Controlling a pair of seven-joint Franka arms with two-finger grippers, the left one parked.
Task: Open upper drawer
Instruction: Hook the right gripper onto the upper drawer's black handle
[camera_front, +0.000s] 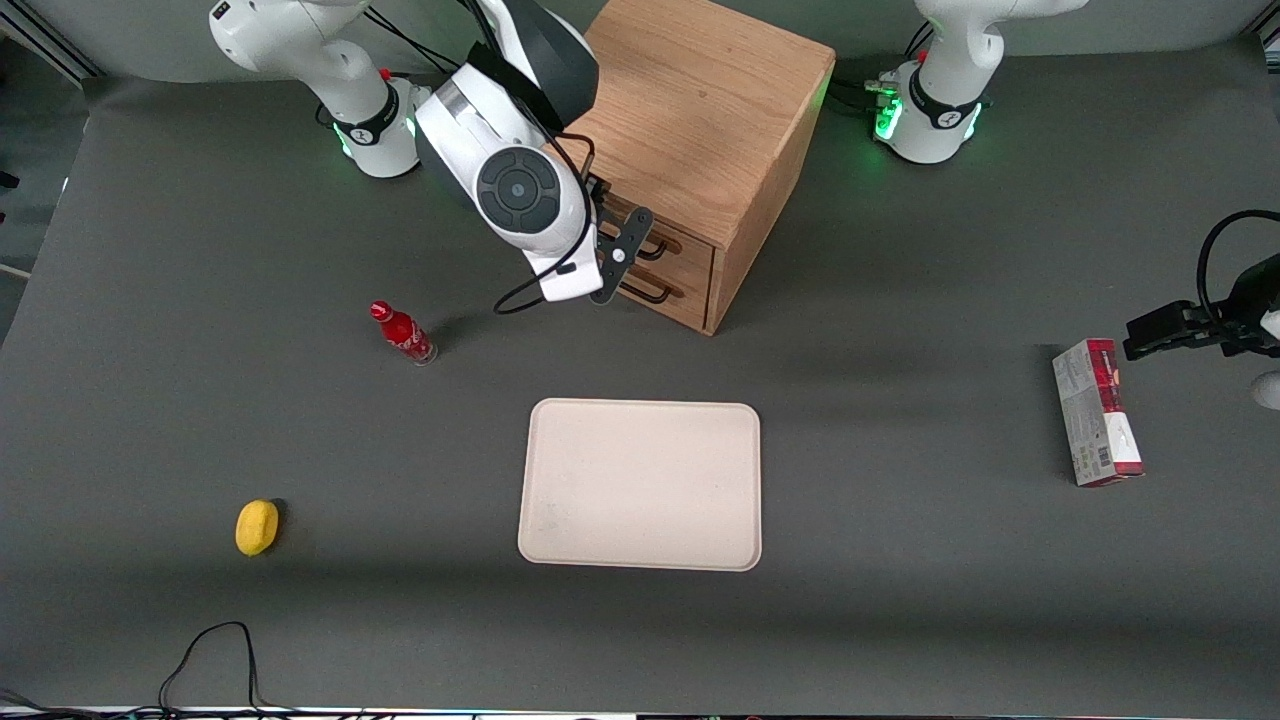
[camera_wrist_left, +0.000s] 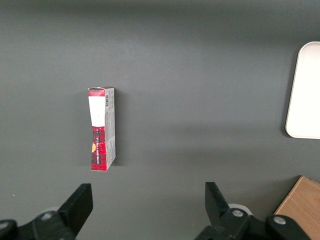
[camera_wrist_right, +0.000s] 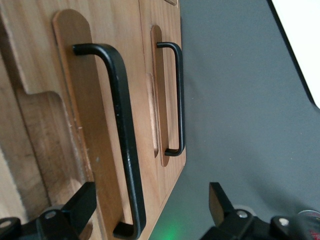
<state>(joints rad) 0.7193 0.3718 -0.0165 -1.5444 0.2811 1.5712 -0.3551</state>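
Note:
The oak cabinet (camera_front: 700, 120) stands at the back of the table with its two drawers facing the front camera. The upper drawer (camera_front: 692, 247) looks closed; its long black bar handle (camera_wrist_right: 122, 135) runs along its light-oak front (camera_wrist_right: 95, 125). The bottom drawer's handle (camera_wrist_right: 177, 100) lies beside it, nearer the table. My right gripper (camera_front: 620, 255) is open right in front of the upper drawer. In the right wrist view the gripper (camera_wrist_right: 150, 210) has one end of the upper handle between its fingers (camera_wrist_right: 82, 205), not touching it.
A red bottle (camera_front: 403, 333) stands on the table toward the working arm's end. A yellow lemon (camera_front: 256, 526) lies nearer the front camera. A beige tray (camera_front: 640, 485) lies in front of the cabinet. A red and white box (camera_front: 1095, 410) lies toward the parked arm's end.

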